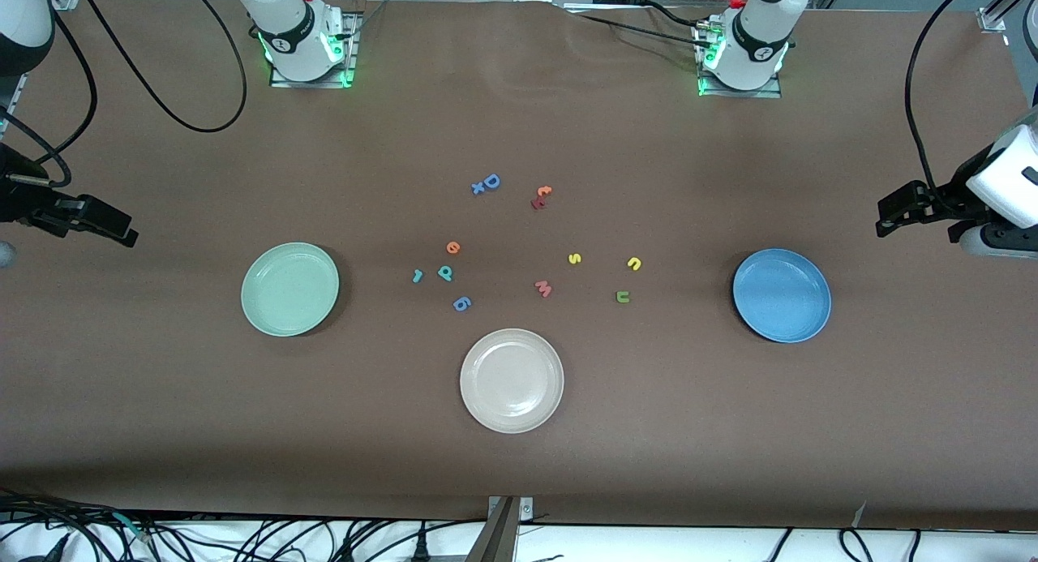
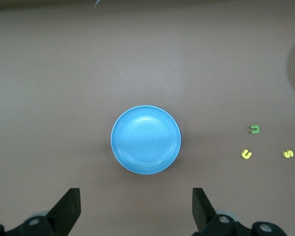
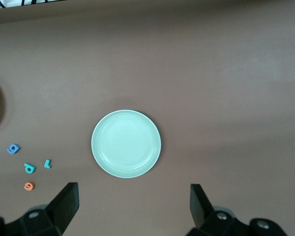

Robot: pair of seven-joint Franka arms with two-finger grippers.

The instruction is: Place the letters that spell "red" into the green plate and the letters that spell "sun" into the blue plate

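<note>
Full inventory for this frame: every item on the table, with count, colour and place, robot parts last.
green plate: 1, pale mint, toward the right arm's end, nothing in it
blue plate: 1, mid-blue, toward the left arm's end, nothing in it
white plate: 1, cream, nearest the front camera
"red" letters: 3, orange e, teal r, teal d, beside the green plate
"sun" letters: 3, yellow s, yellow u, green n, beside the blue plate
other letters: blue D with a small blue piece, blue 6 shape, pink m, orange and dark-red pair
right gripper: open, beside the green plate
left gripper: open, beside the blue plate
</note>
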